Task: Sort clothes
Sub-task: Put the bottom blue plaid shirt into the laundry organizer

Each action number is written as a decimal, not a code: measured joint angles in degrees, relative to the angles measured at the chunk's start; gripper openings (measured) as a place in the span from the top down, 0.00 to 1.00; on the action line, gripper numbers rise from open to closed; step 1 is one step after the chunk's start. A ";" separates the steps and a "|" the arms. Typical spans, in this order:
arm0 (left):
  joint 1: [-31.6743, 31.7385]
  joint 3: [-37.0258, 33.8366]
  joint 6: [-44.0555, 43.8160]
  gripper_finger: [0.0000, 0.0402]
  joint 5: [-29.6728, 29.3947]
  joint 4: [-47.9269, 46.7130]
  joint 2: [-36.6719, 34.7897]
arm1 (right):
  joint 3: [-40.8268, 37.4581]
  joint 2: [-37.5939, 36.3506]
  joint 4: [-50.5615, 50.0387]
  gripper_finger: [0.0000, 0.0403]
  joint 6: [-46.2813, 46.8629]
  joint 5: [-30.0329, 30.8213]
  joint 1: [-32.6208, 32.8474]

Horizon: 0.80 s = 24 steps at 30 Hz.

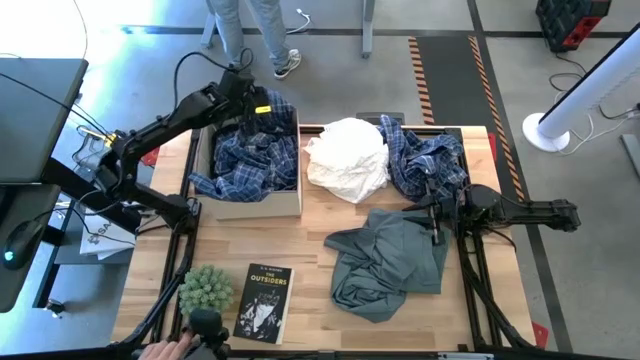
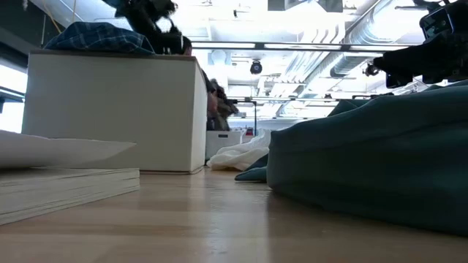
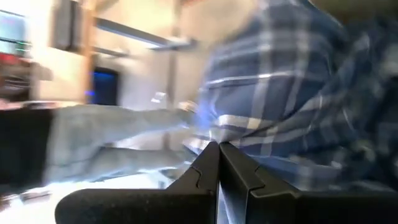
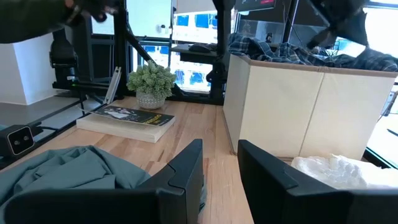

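My left pincer, pressed together on a plaid shirt, hovered over the boxed blue-and-white plaid shirts (sorted there by pattern), while my right pincer waited spread.

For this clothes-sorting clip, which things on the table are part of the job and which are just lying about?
Part of the job:
plaid shirt in the box
white garment
plaid shirt on the table
grey-green shirt
box
left gripper, over the box
right gripper, by the grey-green shirt

Lying about:
book
small potted plant
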 joint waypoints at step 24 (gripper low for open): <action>-22.27 0.02 -20.39 1.00 28.14 -5.27 -32.47 | 0.01 0.00 0.00 0.76 0.00 0.01 -0.01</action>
